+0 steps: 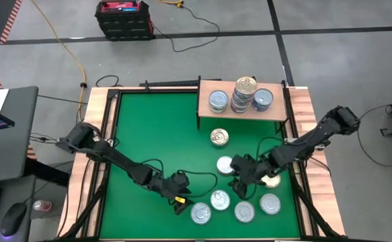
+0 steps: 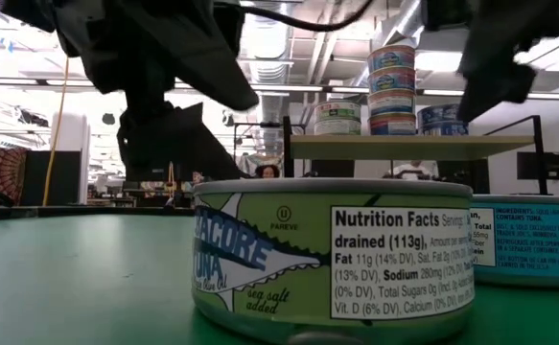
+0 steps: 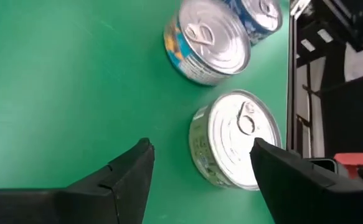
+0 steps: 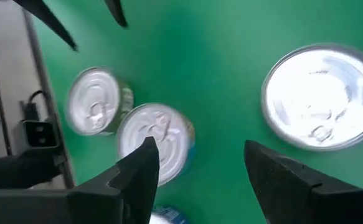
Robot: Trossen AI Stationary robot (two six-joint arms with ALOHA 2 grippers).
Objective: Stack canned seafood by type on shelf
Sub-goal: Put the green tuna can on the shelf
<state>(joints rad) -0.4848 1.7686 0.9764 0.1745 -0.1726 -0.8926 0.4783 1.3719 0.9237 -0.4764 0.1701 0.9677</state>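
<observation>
The shelf [image 1: 243, 111] is seen at the far edge of the green table [image 1: 155, 134]. On it 2 stacked tins stand at the left, a stack of tins [image 1: 245, 93] stands in the middle, and 2 stacked tins stand at the right.

The left gripper [image 1: 180, 199] is held low near the front edge, jaws spread with nothing between them, just beside a silver-lidded tin [image 3: 237, 140].

The right gripper [image 1: 241, 176] is held over the loose tins at right, jaws released and empty above bare green. A gold-lidded tin [image 1: 219, 137] is noted just before the shelf.
</observation>
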